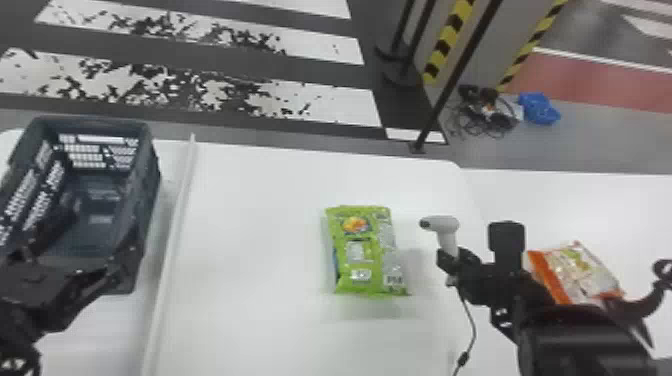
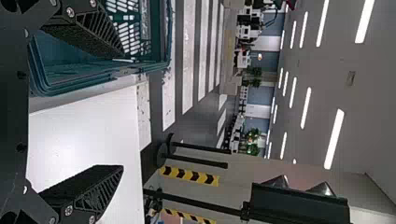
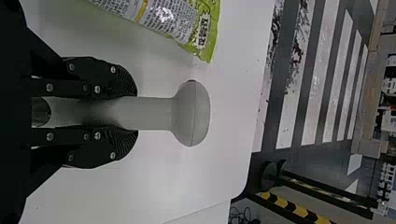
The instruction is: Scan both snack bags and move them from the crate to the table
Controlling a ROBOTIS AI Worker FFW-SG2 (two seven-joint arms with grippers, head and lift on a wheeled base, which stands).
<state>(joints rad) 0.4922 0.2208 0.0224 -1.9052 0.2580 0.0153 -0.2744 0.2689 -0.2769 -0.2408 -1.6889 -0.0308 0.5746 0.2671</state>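
My right gripper (image 1: 448, 257) is shut on the handle of the white scanner (image 1: 440, 225), just right of the green snack bag (image 1: 356, 250) lying on the table. In the right wrist view both fingers of my right gripper (image 3: 126, 113) press the handle of the scanner (image 3: 191, 113), with the green bag (image 3: 187, 23) beside it. An orange-and-white snack bag (image 1: 575, 272) lies farther right, partly behind the right arm. My left gripper (image 1: 65, 265) is over the near end of the dark crate (image 1: 145, 200); in the left wrist view the left gripper (image 2: 122, 112) is open with nothing between its fingers.
A raised white ridge (image 1: 175, 225) runs along the table between crate and green bag. The scanner's cable (image 1: 472, 325) hangs toward the near edge. Beyond the table's far edge stand black posts (image 1: 450, 80) and striped barriers.
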